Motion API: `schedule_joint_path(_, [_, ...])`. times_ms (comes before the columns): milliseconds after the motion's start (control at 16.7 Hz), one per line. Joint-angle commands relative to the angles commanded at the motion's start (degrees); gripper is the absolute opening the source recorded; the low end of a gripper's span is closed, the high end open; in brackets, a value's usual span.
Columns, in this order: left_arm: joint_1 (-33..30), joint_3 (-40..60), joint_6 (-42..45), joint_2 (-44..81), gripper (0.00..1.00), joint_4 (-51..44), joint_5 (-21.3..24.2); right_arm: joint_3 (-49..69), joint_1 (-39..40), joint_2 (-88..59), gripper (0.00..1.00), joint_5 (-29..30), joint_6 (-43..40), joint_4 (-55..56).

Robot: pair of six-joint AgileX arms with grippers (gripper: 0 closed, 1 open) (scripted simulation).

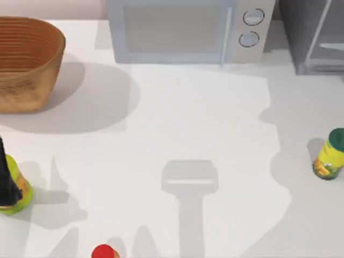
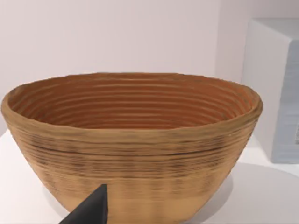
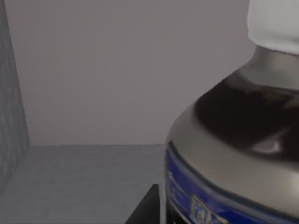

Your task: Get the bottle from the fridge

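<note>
A: Where is the bottle [image 3: 233, 140]?

B: Close against the right wrist camera, inside the fridge [image 3: 117, 84]. Its white cap, dark body and blue label band loom large, with the plain grey back wall behind it and the grey floor below. In the top view, the fridge [image 1: 314, 37] sits at the far right corner of the table [image 1: 177, 123], dark grey with pale frame bars.

A: And the right gripper?

B: One dark fingertip [image 3: 147, 207] pokes up just beside the bottle's label. Whether the jaws are spread or closing on the bottle cannot be told; no contact is clear.

A: What about the left arm?

B: It sits at the table's left edge, a dark shape over a yellow-green can [image 1: 19, 196] in the top view. Its wrist camera faces the woven basket [image 2: 131, 140], with one dark fingertip [image 2: 91, 210] in front. Whether that hand is spread or pressed together cannot be told either.

A: What else stands on the table?

B: The basket [image 1: 27, 62] is at the far left, and the light grey microwave [image 1: 188, 29] with two round knobs is at the far middle. A second yellow-green can with a green lid [image 1: 329, 154] stands at the right edge, well apart from the fridge. A red-capped bottle [image 1: 105, 251] sits at the near edge, left of centre.
</note>
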State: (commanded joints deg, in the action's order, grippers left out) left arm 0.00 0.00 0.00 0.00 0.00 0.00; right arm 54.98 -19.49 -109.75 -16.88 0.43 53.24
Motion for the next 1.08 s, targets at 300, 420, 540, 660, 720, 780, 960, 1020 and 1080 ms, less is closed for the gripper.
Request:
schedule_joint_path(300, [0.0,0.0,0.0,0.0,1.0,0.0,0.0,-1.85,-0.27,1.72,0.0,-0.98,0.03,1.32])
schedule_joint_path(420, [0.0,0.0,0.0,0.0,1.0,0.0,0.0,-1.66,0.02,1.39,0.0,-0.9,0.13,1.14])
schedule_joint_path(540, [0.0,0.0,0.0,0.0,1.0,0.0,0.0,-2.44,0.24,2.71,0.0,-0.6,-0.11,0.35])
schedule_joint_path(660, [0.0,0.0,0.0,0.0,1.0,0.0,0.0,-4.1,0.71,5.8,0.0,0.02,-0.34,-1.34])
schedule_joint_path(720, [0.0,0.0,0.0,0.0,1.0,0.0,0.0,-5.22,1.04,7.97,0.0,0.44,-0.4,-2.47])
schedule_joint_path(780, [0.0,0.0,0.0,0.0,1.0,0.0,0.0,-6.5,1.43,10.52,0.0,0.93,-0.44,-3.78])
schedule_joint_path(960, [0.0,0.0,0.0,0.0,1.0,0.0,0.0,-11.23,2.94,20.13,0.0,2.69,-0.5,-8.6])
schedule_joint_path(1020, [0.0,0.0,0.0,0.0,1.0,0.0,0.0,-13.1,3.58,23.86,0.0,3.34,-0.51,-10.52])
schedule_joint_path(1080, [0.0,0.0,0.0,0.0,1.0,0.0,0.0,-15.09,4.29,27.86,0.0,4.02,-0.52,-12.55])
